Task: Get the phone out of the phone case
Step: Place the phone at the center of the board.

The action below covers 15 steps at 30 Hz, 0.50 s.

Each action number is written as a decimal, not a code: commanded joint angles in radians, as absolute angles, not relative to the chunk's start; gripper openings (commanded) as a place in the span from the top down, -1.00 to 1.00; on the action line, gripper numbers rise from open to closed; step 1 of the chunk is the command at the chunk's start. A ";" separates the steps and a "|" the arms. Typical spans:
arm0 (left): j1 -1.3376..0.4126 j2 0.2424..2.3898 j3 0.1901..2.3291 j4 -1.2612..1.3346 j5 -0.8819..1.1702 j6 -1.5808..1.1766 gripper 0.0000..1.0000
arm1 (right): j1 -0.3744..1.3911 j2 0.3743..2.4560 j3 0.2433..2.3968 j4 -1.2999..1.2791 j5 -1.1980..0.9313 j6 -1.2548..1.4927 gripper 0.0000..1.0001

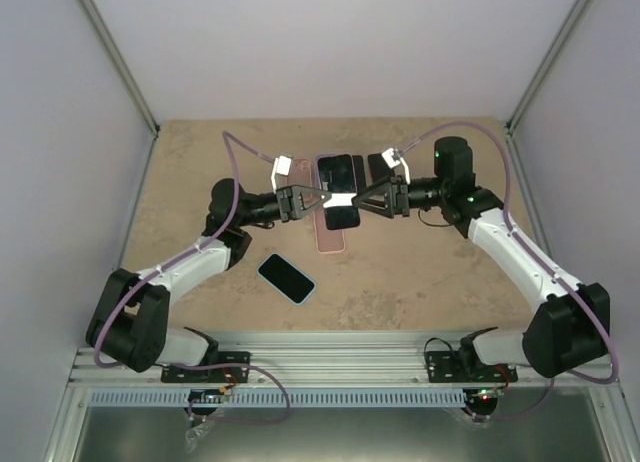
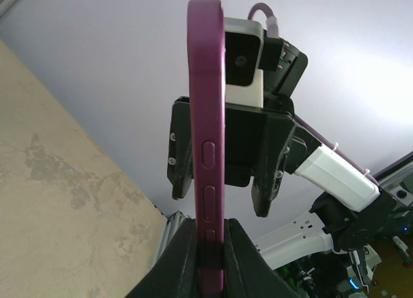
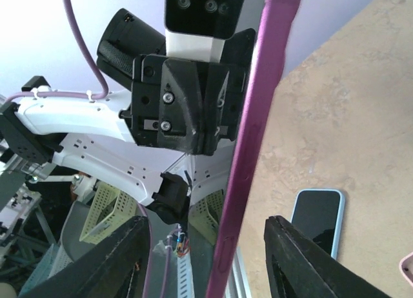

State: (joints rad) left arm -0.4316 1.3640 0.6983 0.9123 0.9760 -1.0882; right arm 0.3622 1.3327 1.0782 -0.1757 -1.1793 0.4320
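A phone with a dark screen sits in a purple case point(image 1: 340, 187), held flat above the table's middle. My left gripper point(image 1: 322, 200) is shut on the case's long edge; in the left wrist view its fingers point(image 2: 210, 230) pinch the purple case point(image 2: 208, 117) by the side buttons. My right gripper point(image 1: 360, 200) is open, and its fingertips stand on either side of the case without touching it. In the right wrist view the purple case point(image 3: 258, 104) runs between the spread fingers of the right gripper point(image 3: 206, 224).
A pink case point(image 1: 330, 238) lies flat on the table under the held phone. A second phone in a light-blue case point(image 1: 286, 278) lies nearer the front left and also shows in the right wrist view point(image 3: 317, 220). A dark flat object point(image 1: 380, 165) lies behind the right gripper.
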 commanded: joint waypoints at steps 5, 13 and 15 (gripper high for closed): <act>-0.452 1.353 0.716 0.982 0.985 -1.044 1.00 | 0.353 1.373 1.066 -0.068 -1.213 0.562 0.29; -0.468 1.356 0.738 0.857 0.979 -0.952 1.00 | 0.344 1.388 1.018 0.061 -1.243 0.692 0.61; -0.470 1.358 0.741 0.839 0.973 -0.939 1.00 | 0.345 1.388 1.013 0.071 -1.245 0.704 0.71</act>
State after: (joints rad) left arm -0.4587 1.3640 0.7033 0.8532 0.9791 -1.0153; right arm 0.3500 1.3785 1.0309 -0.0059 -1.2144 0.6338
